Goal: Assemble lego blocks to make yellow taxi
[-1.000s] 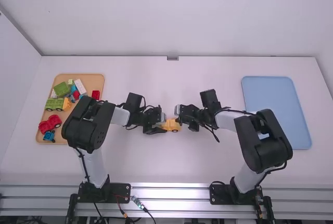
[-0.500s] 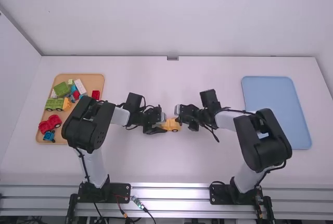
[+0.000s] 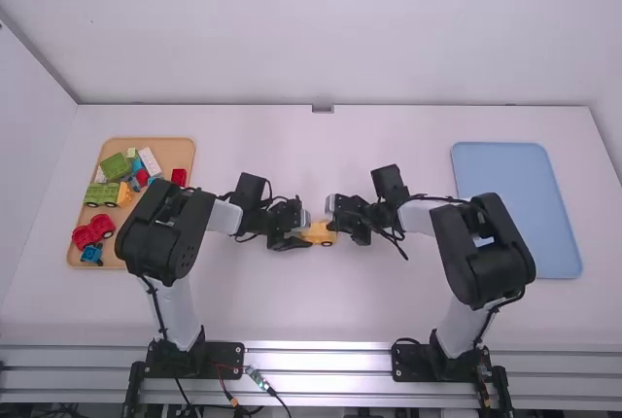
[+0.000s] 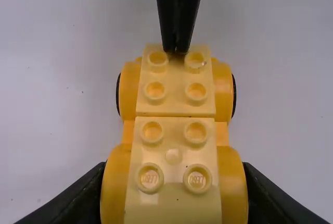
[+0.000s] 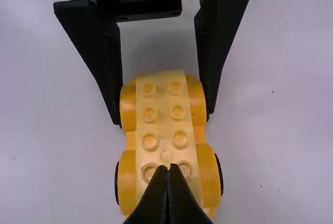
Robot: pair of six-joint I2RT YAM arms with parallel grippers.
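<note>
Mid-table, a yellow wheeled car base (image 3: 319,233) lies between the left gripper (image 3: 297,237) and the right gripper (image 3: 340,223). Pale yellow blocks (image 4: 174,153) with studs cover the top of the yellow base (image 4: 222,73) in the left wrist view. There the left gripper (image 4: 174,195) is shut on the base, one finger at each side of a wheel pair; the right wrist view also has this grip at the far wheels. The right gripper (image 5: 166,169) is shut with nothing between its fingers, its tips over the pale blocks (image 5: 165,139) at the end away from the left gripper.
A tan tray (image 3: 180,149) at the left holds several loose pieces: green blocks (image 3: 115,166), a red wheeled piece (image 3: 93,230), a small blue piece (image 3: 91,254) and a white block (image 3: 150,161). A light blue tray (image 3: 515,185) lies at the right.
The right arm's elbow and upper links have shifted a little leftward and away from the camera, its gripper staying close to the same spot. The left arm and the car have not visibly moved.
</note>
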